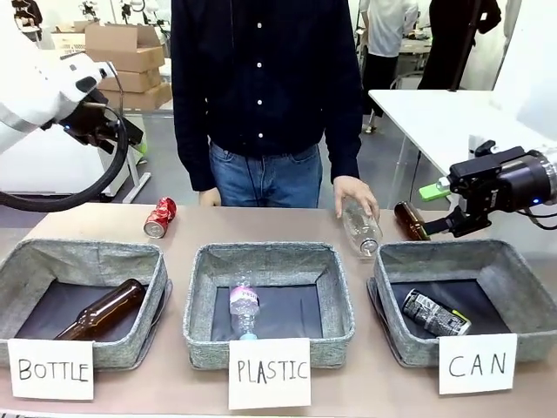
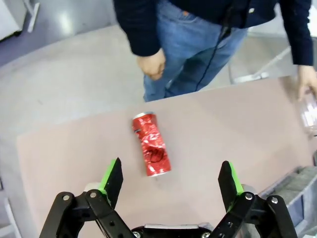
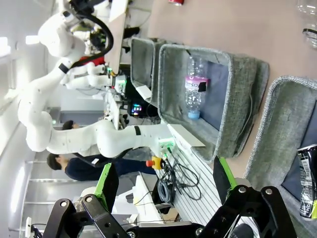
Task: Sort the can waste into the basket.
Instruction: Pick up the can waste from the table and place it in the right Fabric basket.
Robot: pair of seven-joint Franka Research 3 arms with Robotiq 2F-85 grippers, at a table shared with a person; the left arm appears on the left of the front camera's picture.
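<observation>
A crushed red can (image 1: 160,217) lies on the table behind the left basket. In the left wrist view the red can (image 2: 151,144) lies on its side just beyond my left gripper (image 2: 172,171), which is open and hangs above it. From the front, the left gripper (image 1: 109,131) is up at the far left. A dark can (image 1: 435,313) lies inside the grey basket (image 1: 513,261) marked "CAN". My right gripper (image 1: 439,209) hovers open above that basket's far edge. In the right wrist view the right gripper (image 3: 163,173) holds nothing, with the dark can (image 3: 309,181) in the basket (image 3: 285,106) to its right.
A person stands at the far side, one hand (image 1: 355,193) on a clear plastic bottle (image 1: 361,231). A brown bottle (image 1: 411,220) lies behind the CAN basket. The "BOTTLE" basket (image 1: 26,261) holds a brown bottle; the "PLASTIC" basket (image 1: 261,254) holds a clear bottle (image 1: 244,309).
</observation>
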